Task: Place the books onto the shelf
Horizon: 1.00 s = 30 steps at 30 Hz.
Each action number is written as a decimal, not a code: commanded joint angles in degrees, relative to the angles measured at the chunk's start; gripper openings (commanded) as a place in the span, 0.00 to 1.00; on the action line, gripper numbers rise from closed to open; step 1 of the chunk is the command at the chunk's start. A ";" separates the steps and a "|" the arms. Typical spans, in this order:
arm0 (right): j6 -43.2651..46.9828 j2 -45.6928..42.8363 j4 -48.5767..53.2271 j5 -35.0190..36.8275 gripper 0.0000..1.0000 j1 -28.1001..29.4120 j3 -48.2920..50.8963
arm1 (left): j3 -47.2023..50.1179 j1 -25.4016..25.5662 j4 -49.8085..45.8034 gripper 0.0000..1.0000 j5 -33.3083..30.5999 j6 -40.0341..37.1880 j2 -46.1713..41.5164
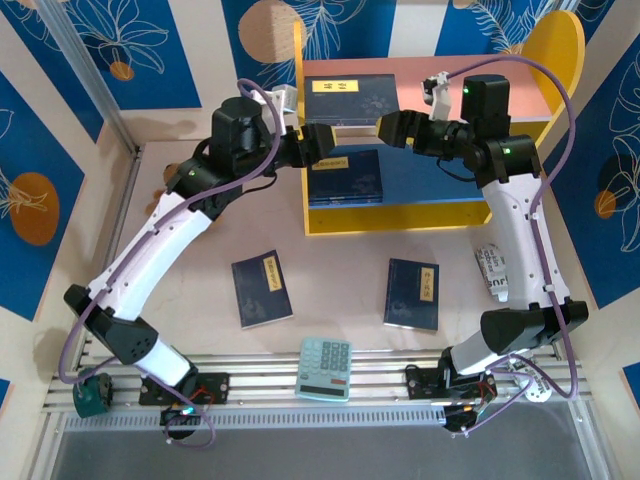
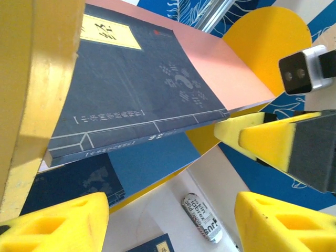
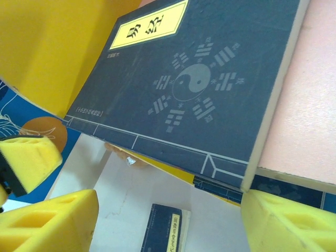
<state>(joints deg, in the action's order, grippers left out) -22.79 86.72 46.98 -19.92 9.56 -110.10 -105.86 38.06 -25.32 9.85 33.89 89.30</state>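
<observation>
Top view: left gripper (image 1: 325, 140) & right gripper (image 1: 392, 127), both wide, empty, sit at front of shelf (image 1: 555, 50); top book (image 1: 352, 98) lies just behind them, long side across. Left wrist: top book (image 2: 136, 89) straight ahead. Right wrist: same, v. close.

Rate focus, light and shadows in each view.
Top external: even light, sharp, soft shadows on the table. Left wrist: the book on the pink board is crisp, the near left fingertips soft. Right wrist: its title label reads sharp, the right fingertips blurred.
</observation>
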 commanded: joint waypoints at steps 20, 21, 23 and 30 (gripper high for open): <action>0.90 -2.08 1.37 -2.89 0.72 1.42 0.42 | -3.29 -0.25 -1.11 0.65 -2.73 -2.89 1.56; 0.90 -2.15 1.44 -2.96 0.72 1.46 0.42 | -3.25 -0.20 -1.13 0.65 -2.81 -2.95 1.58; 0.90 -2.25 1.39 -3.02 0.72 1.64 0.29 | -3.30 -0.24 -1.04 0.65 -2.74 -3.07 1.65; 0.93 -1.91 1.62 -3.19 0.72 1.68 -0.70 | -3.56 -0.49 -0.96 0.65 -2.82 -3.05 2.09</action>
<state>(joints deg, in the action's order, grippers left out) -22.76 86.65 47.24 -21.47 10.90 -110.10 -107.46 37.93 -26.24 7.75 32.38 90.52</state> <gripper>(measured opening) 0.721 0.650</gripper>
